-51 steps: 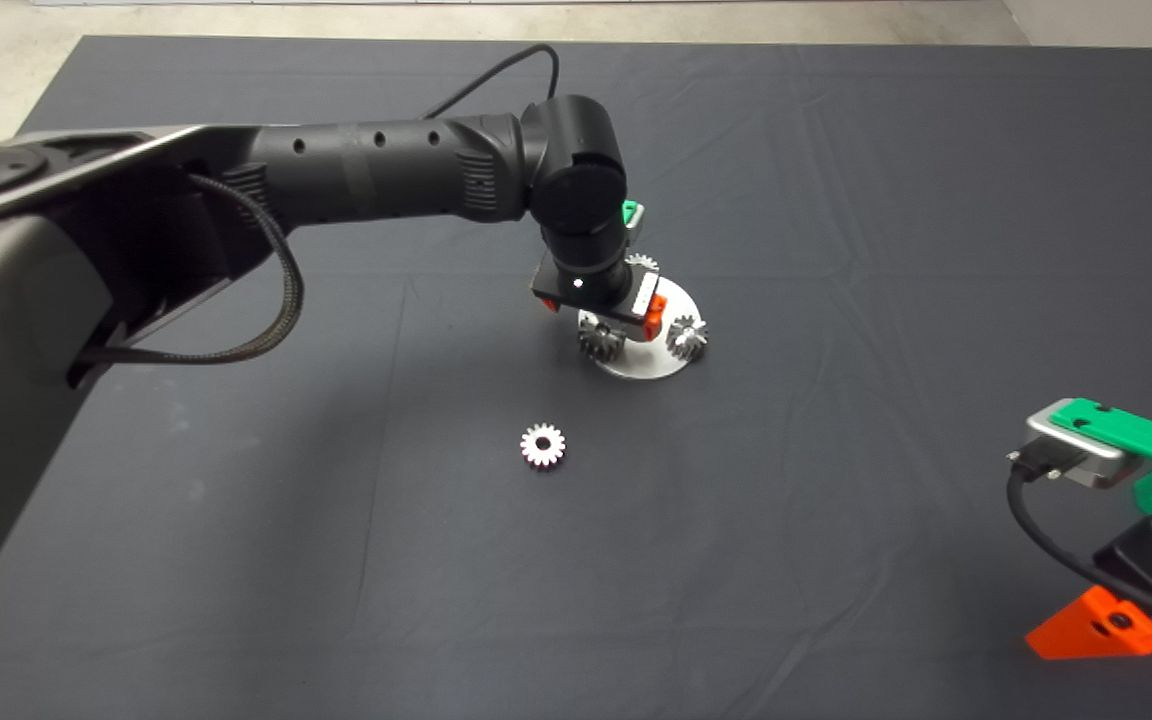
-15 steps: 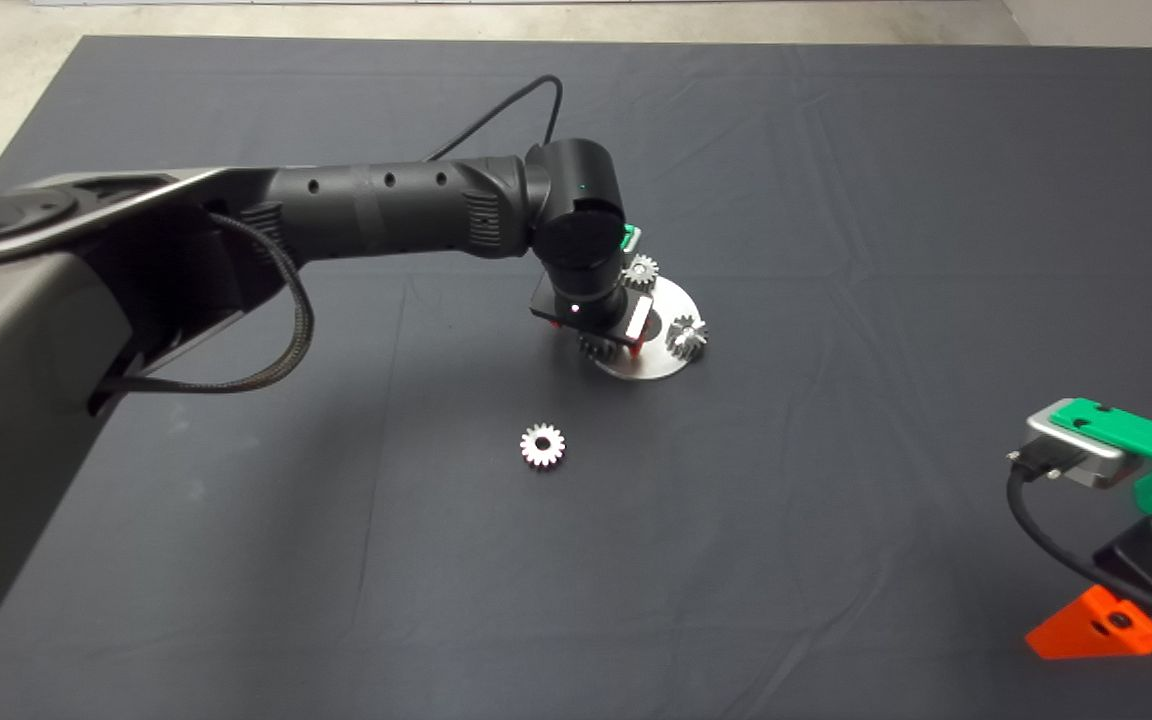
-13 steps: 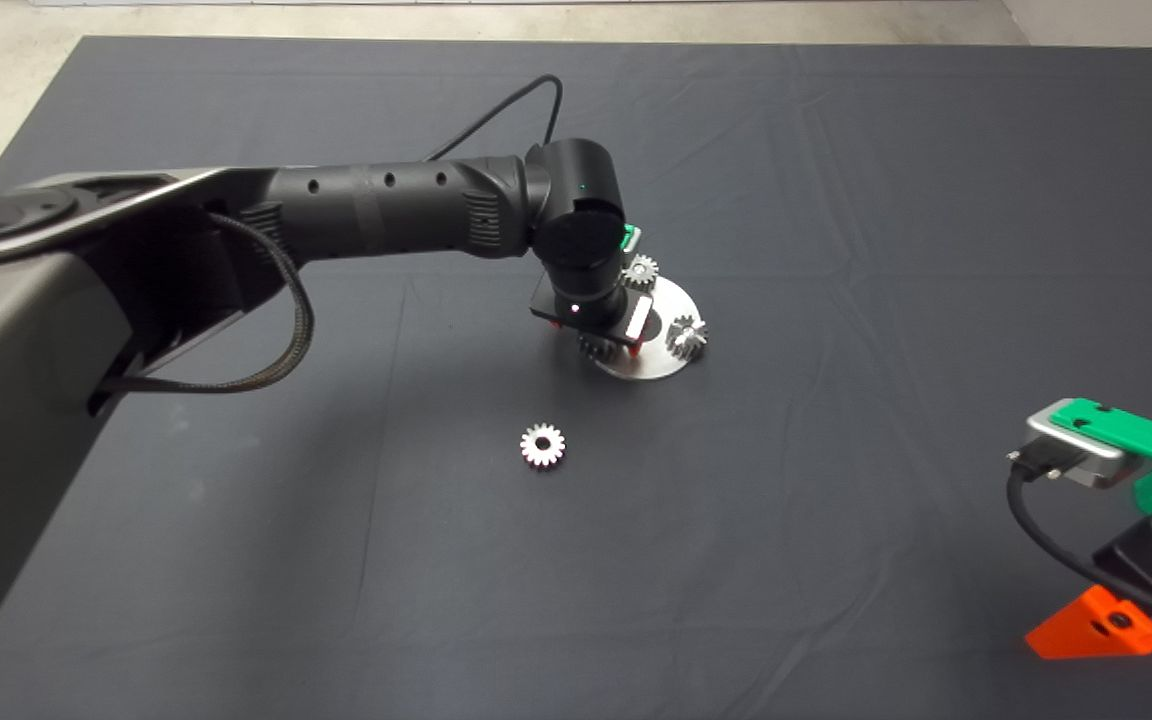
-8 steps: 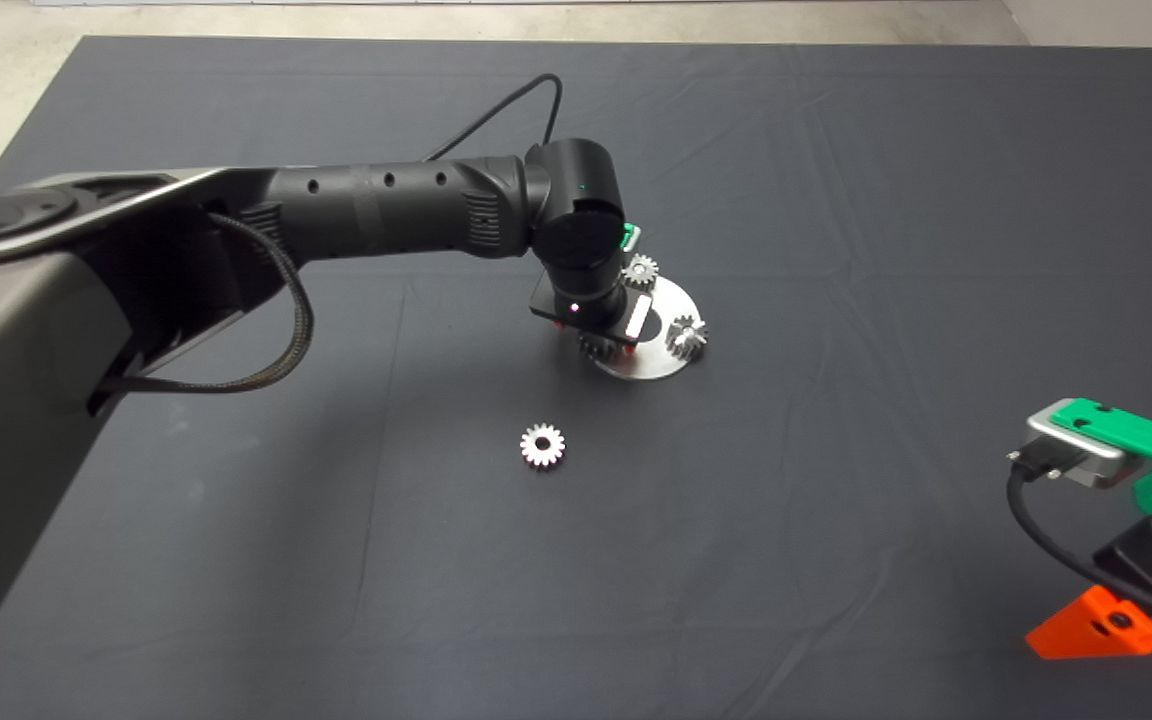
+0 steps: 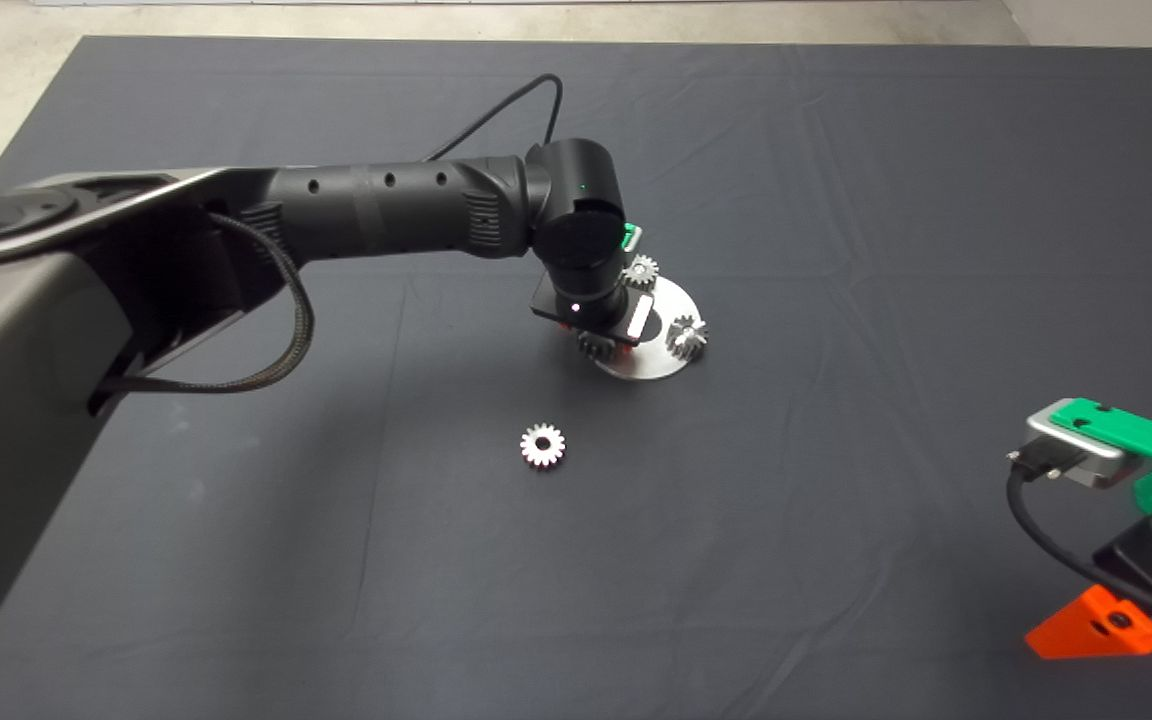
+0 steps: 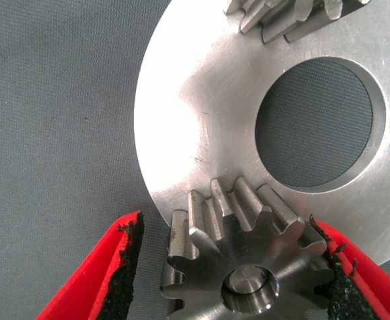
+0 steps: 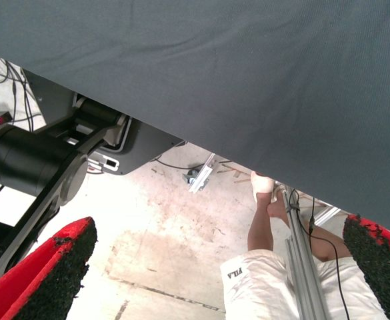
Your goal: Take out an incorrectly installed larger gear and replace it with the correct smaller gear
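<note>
Left gripper (image 6: 231, 280): fingers wide, straddling the larger gear (image 6: 245, 263) seated on steel disc (image 6: 201, 133), one pad touching. Advice: close squarely across teeth, lift straight. Smaller gear (image 5: 542, 445): on bench. Right gripper (image 7: 215, 280): parked, open.

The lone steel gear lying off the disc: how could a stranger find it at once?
Start at the round silvery metal disc near the dark mat's middle. The small silvery steel spur gear lies flat on the mat nearer the camera, touching nothing, while every other gear stands on the disc.

Left gripper (image 6: 231, 267) lowered mid-mat, fingers parted, one pad touching. Right gripper (image 5: 1106, 560) parked lower right, fingers apart.
</note>
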